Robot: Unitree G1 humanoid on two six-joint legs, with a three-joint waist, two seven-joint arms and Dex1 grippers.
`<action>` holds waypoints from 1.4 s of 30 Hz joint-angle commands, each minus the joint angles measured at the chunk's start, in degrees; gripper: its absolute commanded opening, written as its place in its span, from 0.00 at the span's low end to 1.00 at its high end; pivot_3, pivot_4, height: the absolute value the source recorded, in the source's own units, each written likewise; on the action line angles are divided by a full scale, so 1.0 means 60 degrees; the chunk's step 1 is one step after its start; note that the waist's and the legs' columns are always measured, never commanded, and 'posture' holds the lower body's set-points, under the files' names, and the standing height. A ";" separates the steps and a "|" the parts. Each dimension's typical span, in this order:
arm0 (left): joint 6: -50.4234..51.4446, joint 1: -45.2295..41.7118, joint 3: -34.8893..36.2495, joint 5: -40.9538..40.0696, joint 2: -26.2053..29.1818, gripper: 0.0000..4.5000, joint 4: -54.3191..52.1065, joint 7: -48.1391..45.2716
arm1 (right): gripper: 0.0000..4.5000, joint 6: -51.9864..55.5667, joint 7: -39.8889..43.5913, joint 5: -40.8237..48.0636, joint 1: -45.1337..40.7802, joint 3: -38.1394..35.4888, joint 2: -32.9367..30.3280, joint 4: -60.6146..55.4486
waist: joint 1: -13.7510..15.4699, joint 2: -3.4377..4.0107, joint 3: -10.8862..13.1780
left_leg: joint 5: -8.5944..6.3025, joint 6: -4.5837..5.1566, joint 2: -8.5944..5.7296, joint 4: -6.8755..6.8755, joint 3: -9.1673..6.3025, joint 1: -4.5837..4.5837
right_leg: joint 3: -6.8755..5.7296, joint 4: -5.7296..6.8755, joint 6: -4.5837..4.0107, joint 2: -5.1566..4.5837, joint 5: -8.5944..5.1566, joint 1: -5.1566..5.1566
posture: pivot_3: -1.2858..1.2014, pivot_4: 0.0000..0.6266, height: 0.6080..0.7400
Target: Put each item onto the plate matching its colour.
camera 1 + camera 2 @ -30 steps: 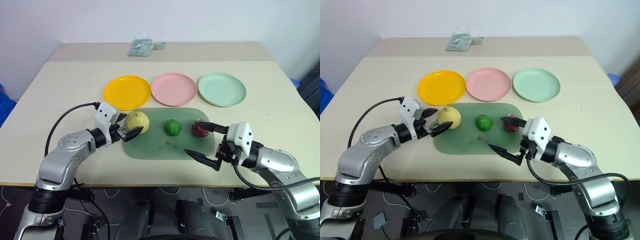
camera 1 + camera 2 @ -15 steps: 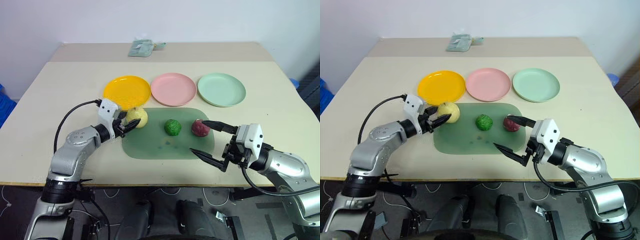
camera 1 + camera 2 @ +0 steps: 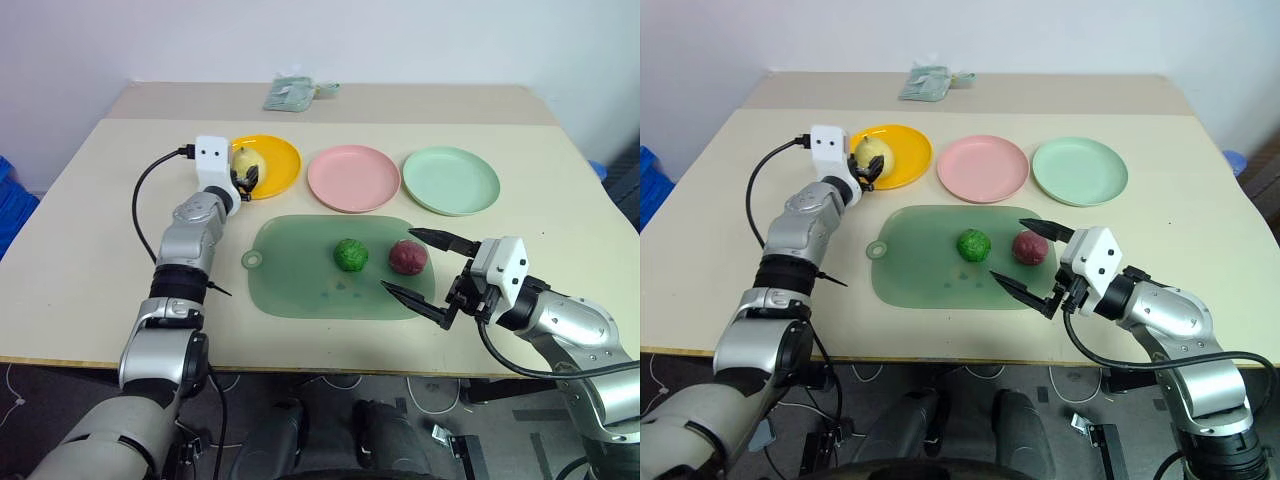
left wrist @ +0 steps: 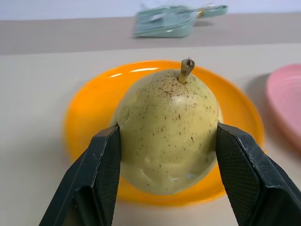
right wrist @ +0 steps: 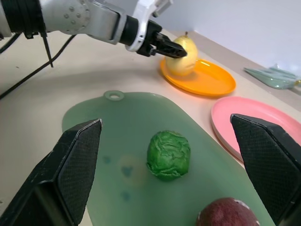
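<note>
1. Left pincer (image 4: 164, 155) clamping the pear (image 4: 167, 129) over the yellow-orange plate (image 4: 89, 108).
2. Standing upright, stem up, long axis vertical.
3. Right pincer (image 3: 425, 268) gaping empty beside the red-purple ball (image 3: 407, 256).

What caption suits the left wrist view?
Two black fingers clamp a speckled yellow pear over the orange plate.

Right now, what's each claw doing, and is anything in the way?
Left gripper shut on pear, at yellow plate. Right gripper open, empty, near purple ball. Nothing in the way.
</note>
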 commanded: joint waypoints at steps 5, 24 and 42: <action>-0.1453 -0.1543 0.0245 0.0427 -0.0061 0.55 0.2458 0.0652 | 1.00 0.0122 -0.0467 0.0024 -0.0158 0.0013 0.0058 -0.0609 | -0.0008 -0.0004 0.0002 | 0.0001 -0.0001 0.0002 0.0001 0.0000 0.0005 | 0.0001 0.0017 -0.0004 0.0004 0.0003 -0.0005 | 0.52 0.24 1.00; 0.0695 0.1896 -0.0458 -0.1836 0.1087 0.99 -0.4454 -0.5418 | 1.00 0.1860 -0.2326 -0.0696 -0.1473 0.0866 0.0719 0.0172 | -0.0286 0.0001 0.0000 | 0.0003 -0.0002 0.0007 -0.0015 0.0004 0.0014 | 0.0017 0.0034 -0.0019 0.0004 0.0009 -0.0014 | 0.52 0.24 1.00; 0.0936 0.4623 -0.0770 -0.2555 0.3936 0.99 -0.7536 -0.9491 | 1.00 0.2195 -0.2014 -0.2000 -0.3611 0.3429 0.2136 0.2402 | -0.0288 0.0008 -0.0001 | 0.0008 -0.0009 0.0010 -0.0022 0.0007 0.0028 | 0.0019 0.0057 -0.0034 0.0008 0.0004 -0.0020 | 0.52 0.24 1.00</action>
